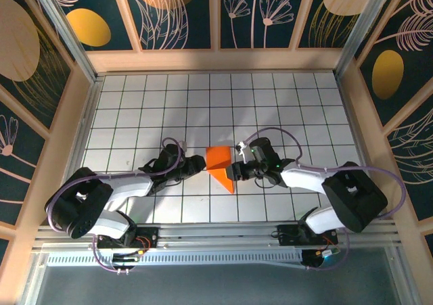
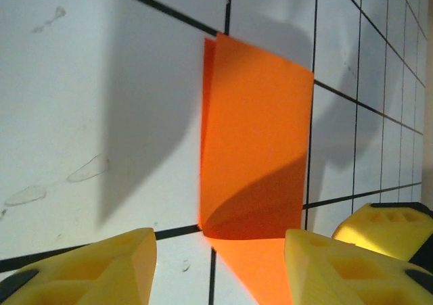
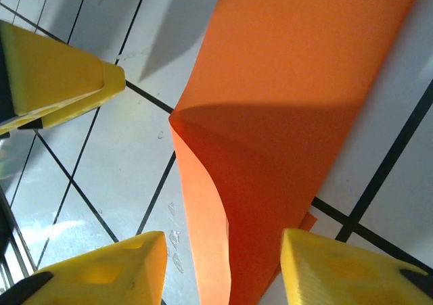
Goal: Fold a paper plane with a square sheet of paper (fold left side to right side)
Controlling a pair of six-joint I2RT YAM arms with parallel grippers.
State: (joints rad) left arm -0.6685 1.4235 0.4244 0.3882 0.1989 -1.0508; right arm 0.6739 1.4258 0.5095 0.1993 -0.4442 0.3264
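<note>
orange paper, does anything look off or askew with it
Yes: the square sheet of paper isn't lying flat. A flap stands up off the table with a soft curled bend at its base, not a pressed crease.

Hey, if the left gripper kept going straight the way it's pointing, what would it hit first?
The orange paper: its raised flap stands right ahead of the left gripper, in line with the gap between its open fingers. Depth is hard to judge, but nothing seems nearer.
</note>
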